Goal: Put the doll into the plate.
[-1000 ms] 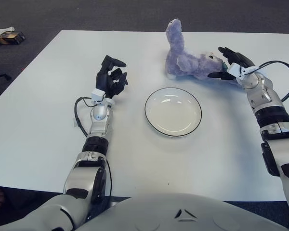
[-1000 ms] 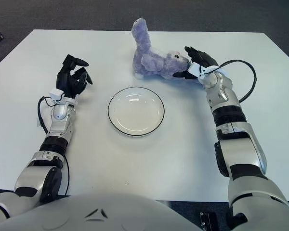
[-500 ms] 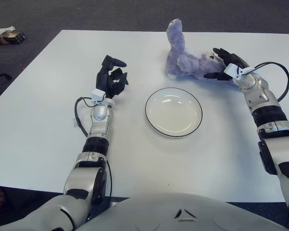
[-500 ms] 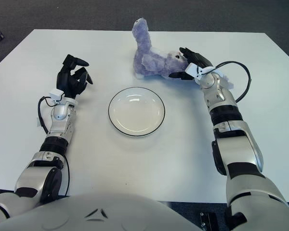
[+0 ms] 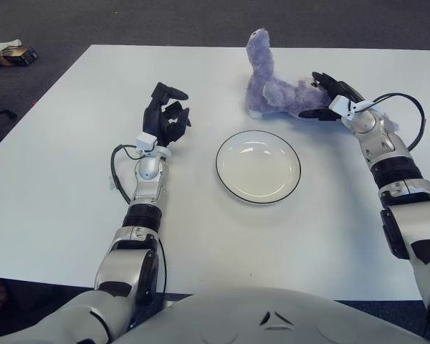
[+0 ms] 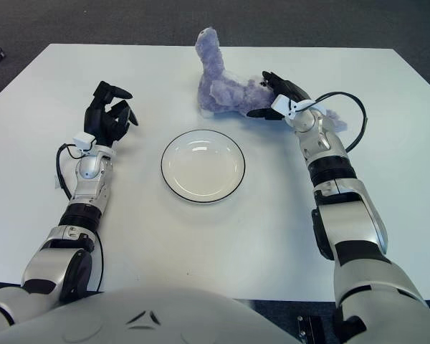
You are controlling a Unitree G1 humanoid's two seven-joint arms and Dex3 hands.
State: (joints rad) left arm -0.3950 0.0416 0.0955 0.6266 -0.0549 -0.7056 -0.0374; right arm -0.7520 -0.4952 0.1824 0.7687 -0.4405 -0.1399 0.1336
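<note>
A purple plush doll (image 5: 271, 92) lies on the white table just behind the plate, with one limb sticking straight up. The white plate (image 5: 219, 166) with a dark rim sits at the table's middle and holds nothing. My right hand (image 5: 321, 97) is at the doll's right end. Its fingers (image 5: 331, 82) reach over the doll's head and its thumb lies in front, spread around the plush. The head is hidden behind the hand. My left hand (image 5: 165, 112) rests idle to the left of the plate, fingers relaxed and empty.
The white table (image 5: 57, 179) extends wide on all sides of the plate. A black cable (image 5: 418, 115) loops off my right wrist over the table. A small box (image 5: 14, 55) lies on the dark floor beyond the far left corner.
My right hand has moved left, onto the doll's head end, its fingers now straddling the plush. The doll, plate and left hand have not moved.
</note>
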